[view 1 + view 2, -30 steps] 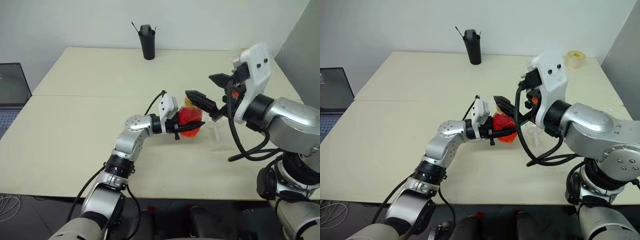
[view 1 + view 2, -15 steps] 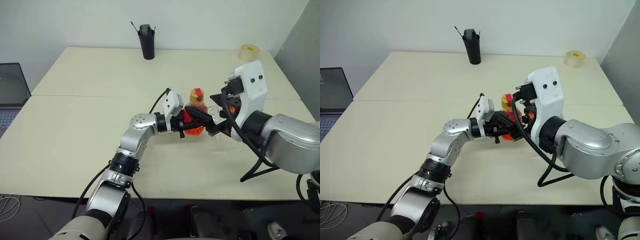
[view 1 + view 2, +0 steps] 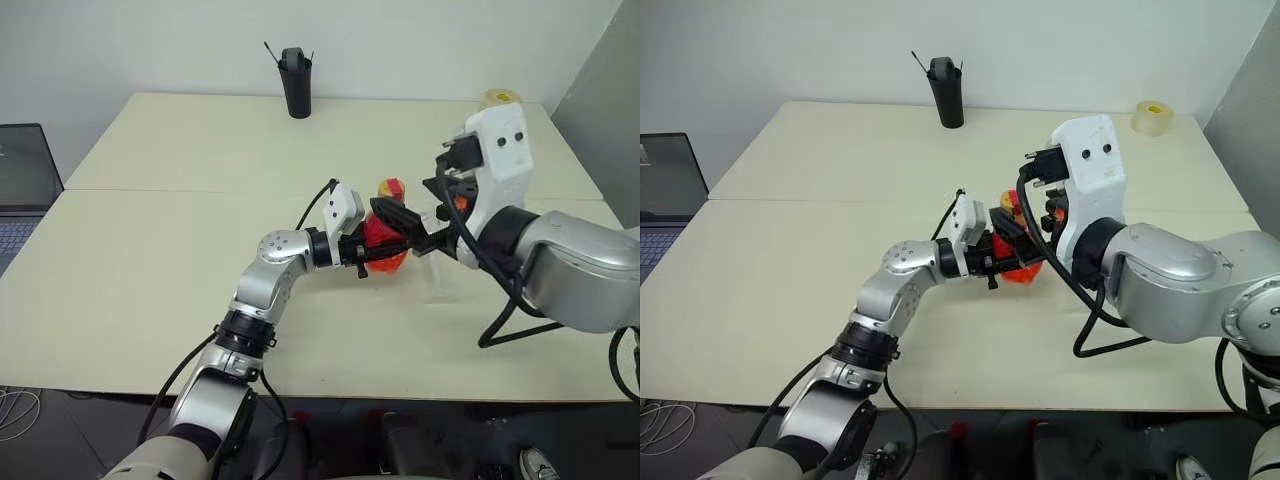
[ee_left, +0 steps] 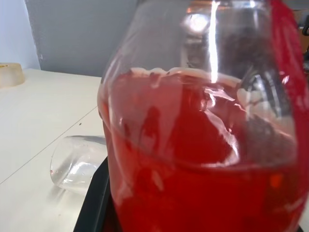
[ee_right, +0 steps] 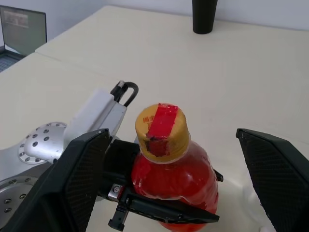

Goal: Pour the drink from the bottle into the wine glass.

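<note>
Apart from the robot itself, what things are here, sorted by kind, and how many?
Bottles: 1, squat clear plastic bottle of red drink
Glasses: 1, clear wine glass
Holders: 1, tall black cylindrical holder
Tape rolls: 1, pale yellow tape roll
Laptops: 1, dark laptop
Total: 5

Silver metal arms with screw-dotted round joints, black ribbed collars and looping black cables; white wrist housings; textured black fingers (image 5: 79, 183).
</note>
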